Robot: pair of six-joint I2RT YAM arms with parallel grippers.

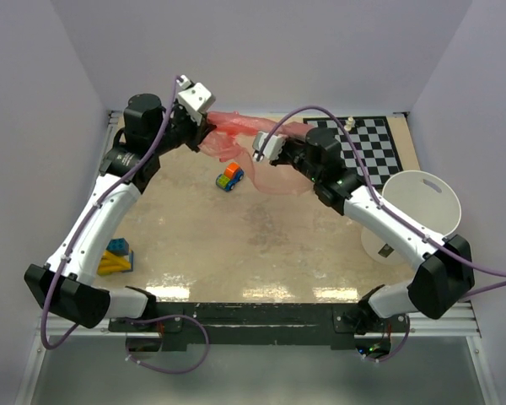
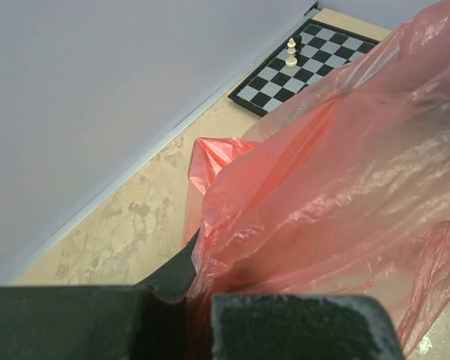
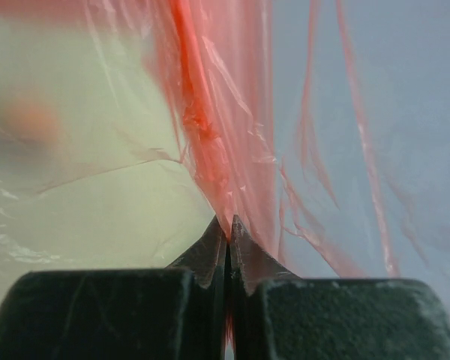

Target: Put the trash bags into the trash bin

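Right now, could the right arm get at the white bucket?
Probably yes: the bucket stands just beside that arm, nothing between. But both arms' jaws pinch the red bag, so the left must follow or release.

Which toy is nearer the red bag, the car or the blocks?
The car, orange, blue and green, sits just in front of the bag. The yellow and blue blocks lie far off at the near left.
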